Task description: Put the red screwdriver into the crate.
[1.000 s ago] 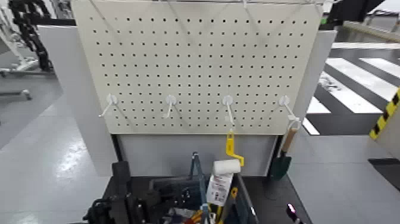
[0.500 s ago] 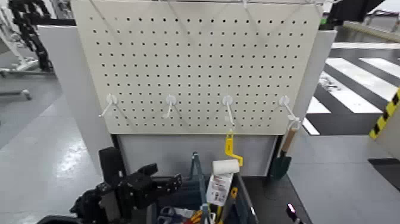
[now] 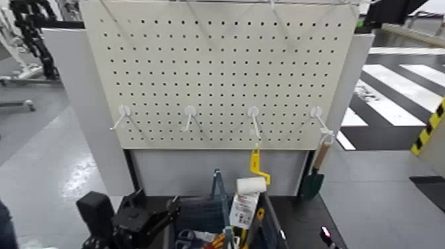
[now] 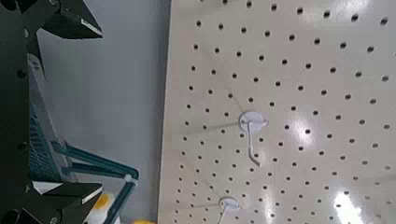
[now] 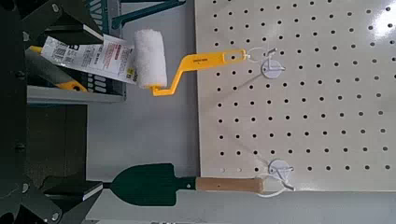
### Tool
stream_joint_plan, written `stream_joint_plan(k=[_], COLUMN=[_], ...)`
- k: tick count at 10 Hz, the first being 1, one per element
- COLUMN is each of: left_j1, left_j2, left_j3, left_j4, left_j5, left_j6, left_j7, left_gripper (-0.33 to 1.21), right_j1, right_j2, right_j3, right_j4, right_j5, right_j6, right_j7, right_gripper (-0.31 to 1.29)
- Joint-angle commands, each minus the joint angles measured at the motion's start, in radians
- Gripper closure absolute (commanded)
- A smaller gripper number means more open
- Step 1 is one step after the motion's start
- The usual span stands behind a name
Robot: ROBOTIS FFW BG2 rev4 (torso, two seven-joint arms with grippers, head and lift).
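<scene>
The crate [image 3: 198, 217] is a dark blue-grey bin at the foot of the pegboard, with a teal handle. Tools and a label fill it. I cannot pick out the red screwdriver; only some red and orange bits [image 3: 218, 242] show among the contents at the head view's bottom edge. My left gripper [image 3: 162, 210] hovers beside the crate's left side. In its wrist view the left gripper [image 4: 70, 110] is open and empty, with the crate's ribbed side [image 4: 45, 140] behind it. My right gripper [image 5: 47, 107] is also open and empty, facing the pegboard.
A white pegboard [image 3: 218, 73] with several white hooks stands behind the crate. A yellow-handled paint roller [image 3: 253, 180] hangs from one hook down to the crate. A wooden-handled green trowel [image 3: 314, 173] hangs at the right. Grey floor lies on both sides.
The left arm rose from over the crate, then drew back to the left. Its jaws finished opening. The hanging tools have not moved.
</scene>
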Motion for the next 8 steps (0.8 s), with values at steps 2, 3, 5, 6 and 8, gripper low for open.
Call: stream_joint_plan(k=[2,3,5,6,8], left_j1=[0.111,0.129,0.149,0.155,0.155], left_j2=[-0.04,-0.04,-0.044,-0.043,-0.041], left_j3=[0.013,0.013,0.017,0.019,0.016], left_j4=[-0.02,-0.017,-0.008,-0.003,0.006], left_j5=[-0.125,-0.148,-0.192,-0.208,-0.212], left_j6=[-0.101,-0.11,-0.145,-0.153,-0.167], left_j7=[0.089,0.097,0.108,0.109,0.109], left_gripper=[0.14,0.14,0.14,0.14,0.13], right_j1=[0.008,0.01,0.011,0.013,0.016], right_j2=[0.002,0.002,0.003,0.005,0.007], right_j3=[-0.006,-0.006,-0.008,-0.009,-0.011], right_j4=[0.012,0.012,0.012,0.012,0.01], right_j5=[-0.02,-0.017,-0.006,0.002,0.008], right_j6=[-0.041,-0.045,-0.056,-0.064,-0.067], right_j7=[0.0,-0.002,-0.005,-0.005,-0.006], right_gripper=[0.2,0.2,0.2,0.2,0.2])
